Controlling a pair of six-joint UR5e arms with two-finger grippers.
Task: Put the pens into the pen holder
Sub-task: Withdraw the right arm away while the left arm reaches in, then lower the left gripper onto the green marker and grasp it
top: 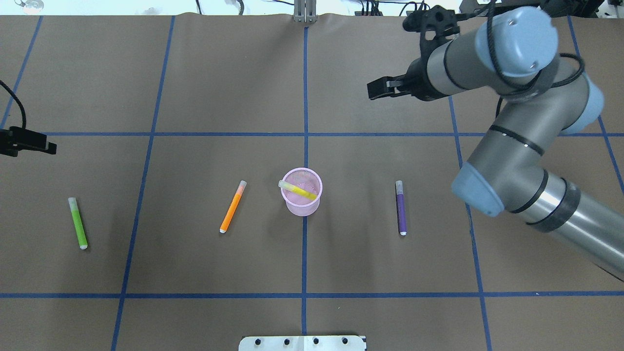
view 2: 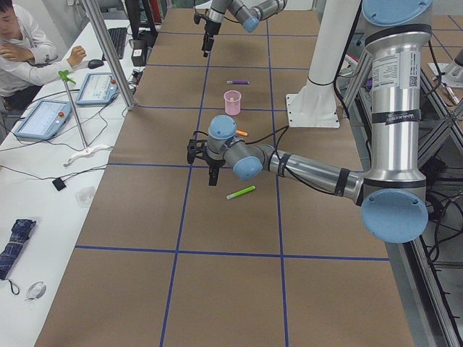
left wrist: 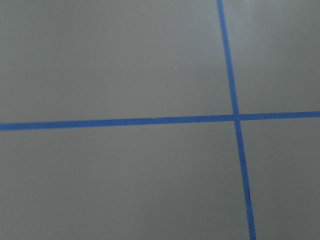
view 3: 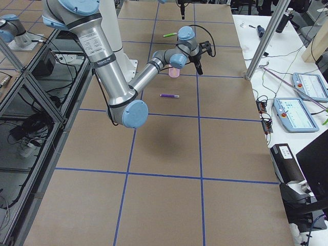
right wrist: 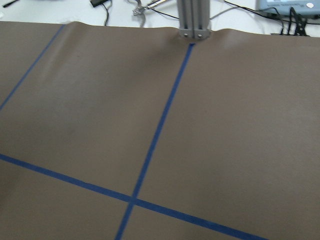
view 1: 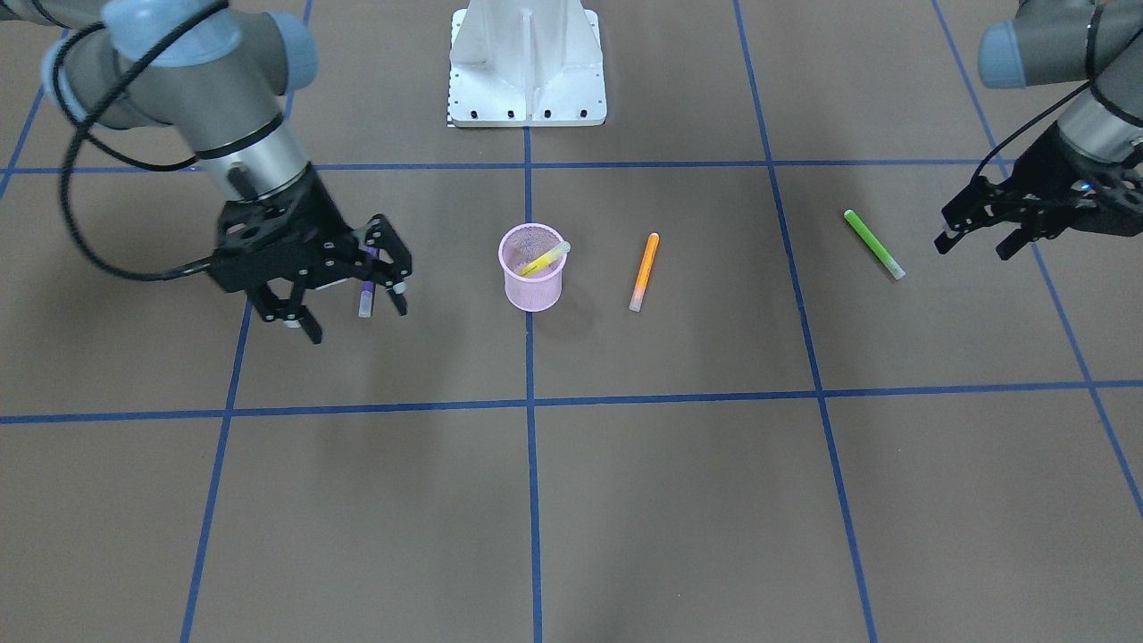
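Overhead exterior view, left to right: the left end effector (view 1: 971,251) hovers at the picture's left edge, fingers spread wide and empty. The green pen (top: 78,223) lies on the bench (top: 219,83) near it. The orange pen (top: 233,206) lies left of the pink mesh pen holder (top: 301,208), and the yellow pen (top: 302,191) leans inside, cap over the rim. The purple pen (top: 400,208) lies flat to the holder's right. The right end effector (view 1: 357,320) hangs wide and empty above the bench.
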